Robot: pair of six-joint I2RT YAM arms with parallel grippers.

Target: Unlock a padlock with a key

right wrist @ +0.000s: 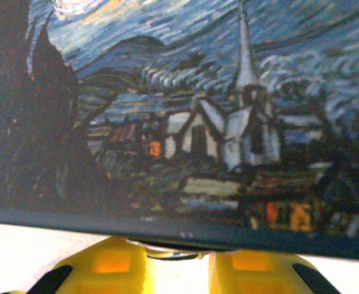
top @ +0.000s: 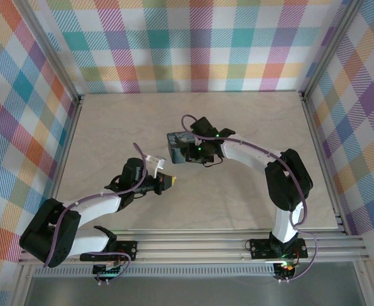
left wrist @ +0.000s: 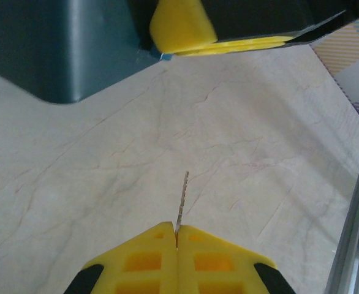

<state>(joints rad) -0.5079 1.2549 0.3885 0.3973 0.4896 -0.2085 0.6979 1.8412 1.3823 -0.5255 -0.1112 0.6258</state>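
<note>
I'm holding the key (left wrist: 182, 202) clenched in the left claw (left wrist: 176, 231), blade pointing to 12 o'clock. I'm judging this the approach step. The padlock (right wrist: 173, 248) sits at 1 o'clock, at the tin (right wrist: 167, 122) edge, seemingly pinched by the right claw (right wrist: 172, 264). The next move calls for fine alignment of blade to padlock.

The key (left wrist: 182, 199), a thin toothed blade (seen edge-on), is sticking out from the left tool's (left wrist: 176, 236) closed fingertips; the padlock (right wrist: 170, 250), a silvery glint, is sitting between the right tool's (right wrist: 178, 260) fingers.
</note>
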